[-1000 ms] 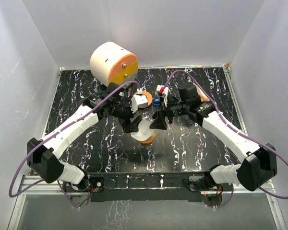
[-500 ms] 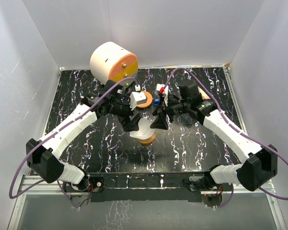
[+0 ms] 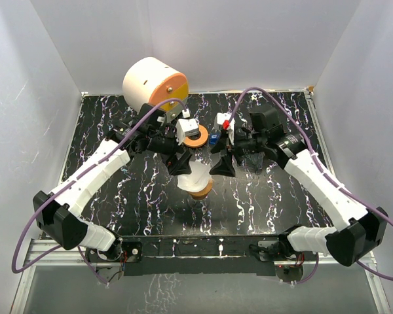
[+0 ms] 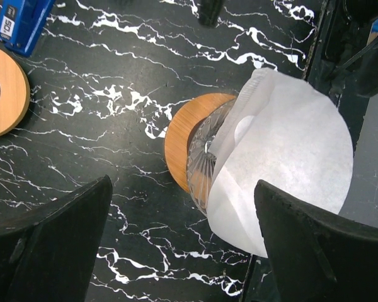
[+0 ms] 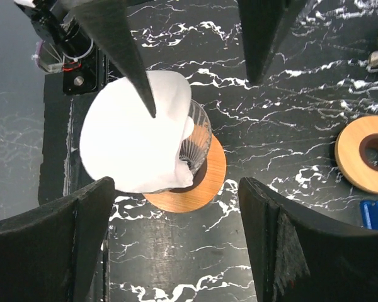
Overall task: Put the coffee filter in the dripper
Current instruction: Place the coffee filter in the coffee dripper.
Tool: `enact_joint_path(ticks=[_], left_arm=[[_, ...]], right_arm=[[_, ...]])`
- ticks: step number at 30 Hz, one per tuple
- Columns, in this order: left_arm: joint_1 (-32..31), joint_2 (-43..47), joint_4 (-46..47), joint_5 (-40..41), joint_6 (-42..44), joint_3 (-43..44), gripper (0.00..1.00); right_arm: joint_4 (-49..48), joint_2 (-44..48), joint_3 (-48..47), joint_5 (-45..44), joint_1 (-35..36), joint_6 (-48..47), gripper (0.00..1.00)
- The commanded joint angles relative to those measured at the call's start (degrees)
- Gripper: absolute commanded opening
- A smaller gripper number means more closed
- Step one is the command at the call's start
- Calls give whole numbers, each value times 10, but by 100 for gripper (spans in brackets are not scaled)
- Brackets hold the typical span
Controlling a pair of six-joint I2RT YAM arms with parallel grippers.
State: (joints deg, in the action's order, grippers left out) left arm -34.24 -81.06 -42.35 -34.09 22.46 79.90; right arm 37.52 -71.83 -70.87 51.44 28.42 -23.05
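The white paper coffee filter (image 3: pixel 194 175) sits in the ribbed glass dripper (image 4: pixel 205 160) on its round wooden base (image 3: pixel 203 191), mid-table. It leans over the rim on one side and hides most of the glass. My left gripper (image 3: pixel 181 163) hangs open just left of it, nothing between its black fingers (image 4: pixel 57 233); the filter (image 4: pixel 283 151) lies free beside them. My right gripper (image 3: pixel 223 165) is open just right of the dripper. From the right wrist the filter (image 5: pixel 135 135) and the base (image 5: pixel 205 182) lie beyond the open right gripper (image 5: pixel 176 185).
A wooden ring (image 3: pixel 197 136) and a small blue box (image 3: pixel 213 139) lie just behind the dripper. A large white cylinder with an orange face (image 3: pixel 154 85) stands at the back left. White walls close three sides; a metal rail (image 3: pixel 203 252) runs along the near edge.
Both grippers have opened wider and drawn slightly back and away from the filter, which stays in the dripper.
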Motion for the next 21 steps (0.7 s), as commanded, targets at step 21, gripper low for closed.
enact_joint_path(ticks=[21], left_arm=[[29, -67, -15, -79, -18, 42, 87]], right_arm=[[125, 18, -51, -22, 136, -217, 72]])
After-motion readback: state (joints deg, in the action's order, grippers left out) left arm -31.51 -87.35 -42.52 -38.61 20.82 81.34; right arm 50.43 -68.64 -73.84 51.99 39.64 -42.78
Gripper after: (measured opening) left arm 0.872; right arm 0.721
